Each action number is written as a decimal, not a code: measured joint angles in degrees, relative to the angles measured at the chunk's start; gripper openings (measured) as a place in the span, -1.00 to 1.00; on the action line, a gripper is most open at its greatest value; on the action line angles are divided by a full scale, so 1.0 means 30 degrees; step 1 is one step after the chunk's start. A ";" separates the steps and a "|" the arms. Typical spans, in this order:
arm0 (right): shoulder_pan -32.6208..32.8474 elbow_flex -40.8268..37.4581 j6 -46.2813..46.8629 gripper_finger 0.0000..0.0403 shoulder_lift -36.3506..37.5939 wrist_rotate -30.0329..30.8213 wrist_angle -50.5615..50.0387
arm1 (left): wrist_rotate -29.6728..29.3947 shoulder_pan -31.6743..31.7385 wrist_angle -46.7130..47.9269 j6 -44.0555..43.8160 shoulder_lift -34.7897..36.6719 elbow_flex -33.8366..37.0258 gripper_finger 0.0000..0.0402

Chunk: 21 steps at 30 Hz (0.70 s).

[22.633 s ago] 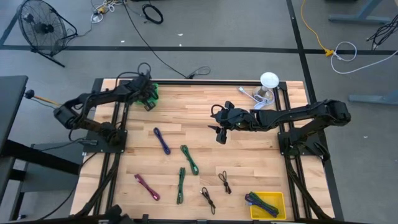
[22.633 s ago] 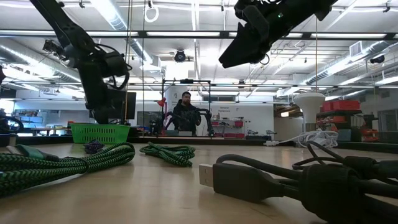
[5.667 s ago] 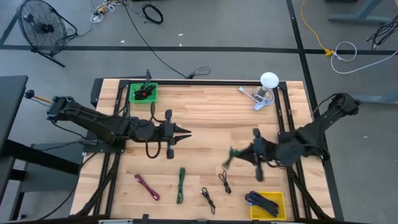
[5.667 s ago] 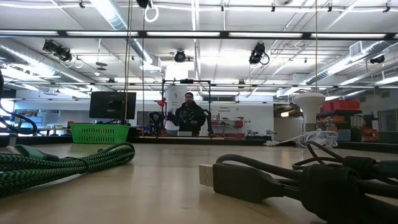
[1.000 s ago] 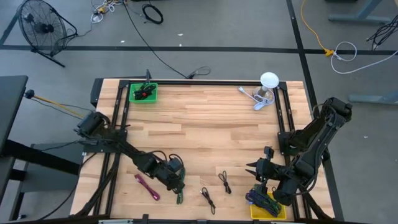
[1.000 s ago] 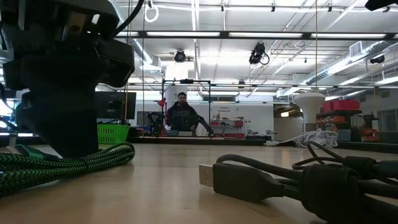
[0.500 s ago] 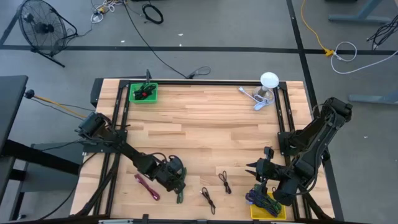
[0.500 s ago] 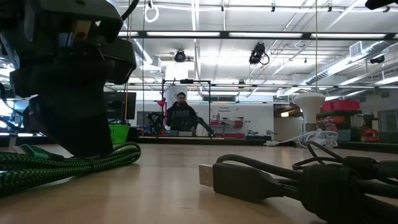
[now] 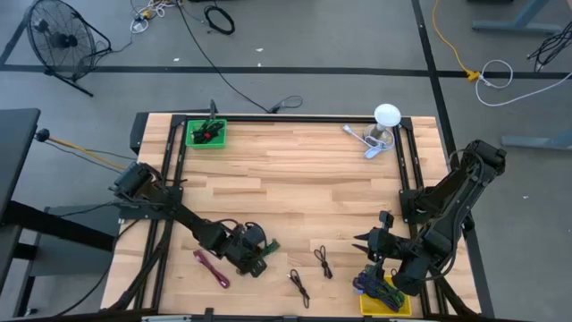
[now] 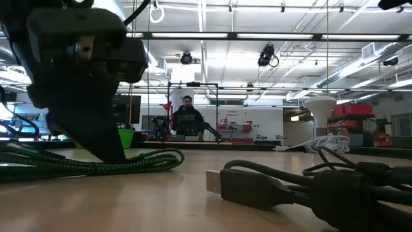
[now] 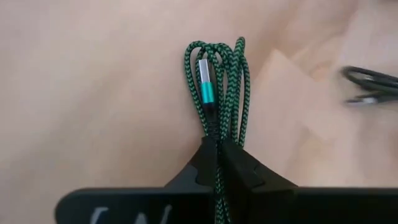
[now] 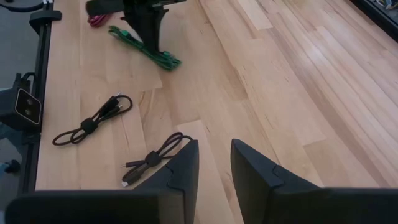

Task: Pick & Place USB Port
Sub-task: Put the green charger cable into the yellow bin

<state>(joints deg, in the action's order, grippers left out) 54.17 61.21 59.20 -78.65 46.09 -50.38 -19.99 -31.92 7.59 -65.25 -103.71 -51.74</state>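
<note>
A green braided USB cable bundle (image 11: 219,81) lies on the wooden table near its front left. Its metal plug (image 11: 204,93) shows among the strands. My left gripper (image 9: 255,259) is shut on it, and in the low view it looms dark (image 10: 114,149) over the cable (image 10: 138,162). My right gripper (image 12: 214,167) hovers open above the table's near right, nothing between its fingers, next to the yellow tray (image 9: 399,284). My left gripper pinches several strands of the green bundle (image 11: 219,138) between its two fingers, part-way along its length. The fingers slant down from the table's left. The bundle runs on ahead of the fingertips and lies on the table, its looped end (image 10: 172,157) resting flat.
A pink cable (image 9: 211,266) lies just left of my left gripper. Two black cables (image 9: 323,261) (image 9: 298,287) lie at the front centre. The yellow tray holds more cables. A green basket (image 9: 206,133) and a white lamp (image 9: 384,121) stand along the far edge.
My left gripper has rolled at the wrist and shut on the green cable. The bundle has turned on the table: its far end has swung toward the table's right edge, while the part at the fingers has stayed in place.
</note>
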 joint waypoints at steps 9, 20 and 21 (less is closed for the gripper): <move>0.0007 0.0000 0.0000 -0.54 0.0000 0.0170 0.0096 | -0.2593 0.0155 -0.0037 0.2617 0.2080 0.0100 -0.99; 0.0000 0.0000 -0.0600 -0.54 0.0000 0.2198 0.1275 | -0.7536 0.0219 -0.3859 0.9626 0.6431 0.0060 -1.00; 0.0000 0.0000 -0.0935 -0.54 0.0000 0.2571 0.1579 | -0.7839 0.0219 -0.4720 1.0635 0.6718 0.0046 -1.00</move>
<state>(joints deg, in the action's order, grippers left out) 54.17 61.21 56.40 -78.65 53.80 -45.64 -43.51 -31.27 -6.57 -33.35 -83.56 -51.60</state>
